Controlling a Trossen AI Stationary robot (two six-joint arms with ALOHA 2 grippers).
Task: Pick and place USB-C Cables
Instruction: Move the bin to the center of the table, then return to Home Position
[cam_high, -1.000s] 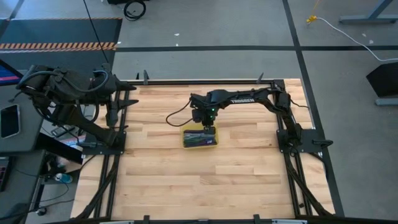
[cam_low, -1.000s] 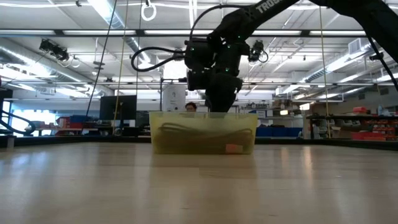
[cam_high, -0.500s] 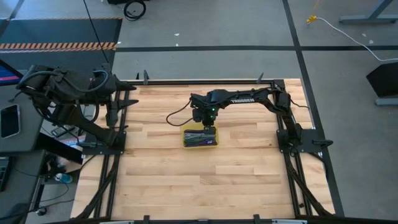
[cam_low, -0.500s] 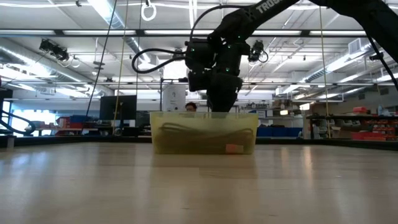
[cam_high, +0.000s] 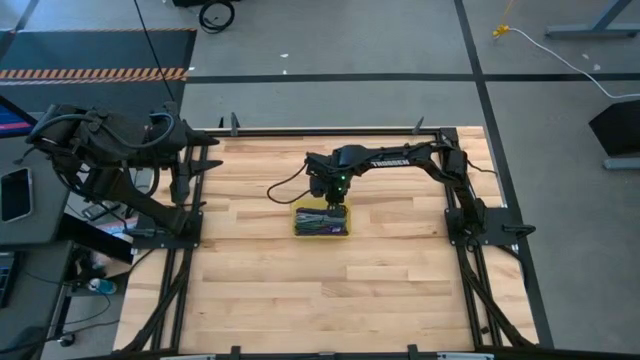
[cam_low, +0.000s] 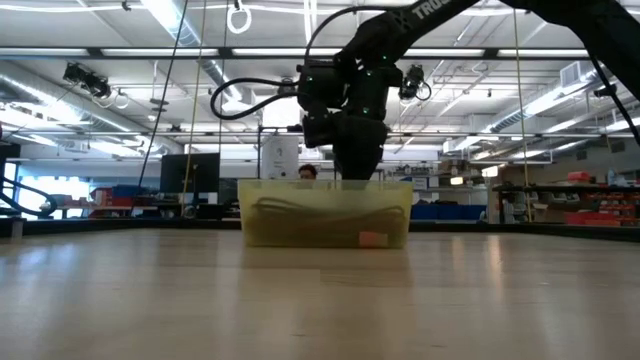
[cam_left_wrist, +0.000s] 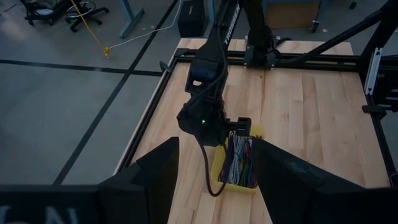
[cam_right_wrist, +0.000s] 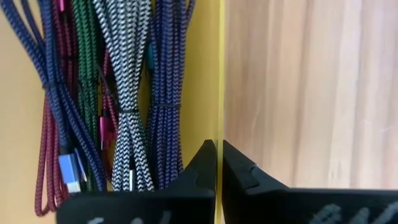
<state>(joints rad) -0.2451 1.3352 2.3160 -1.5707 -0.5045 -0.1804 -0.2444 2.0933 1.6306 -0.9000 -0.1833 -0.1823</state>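
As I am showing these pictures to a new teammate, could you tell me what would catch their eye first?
The small yellow rectangular tray near the middle of the wooden table, packed with braided USB-C cable bundles in blue, maroon, green and grey. The right gripper is down at the tray, its shut fingers pinching the yellow wall. The left gripper waits far back at the table's left edge, open.

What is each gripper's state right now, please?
Left gripper: open, holding nothing.
Right gripper: shut on the yellow tray's wall.
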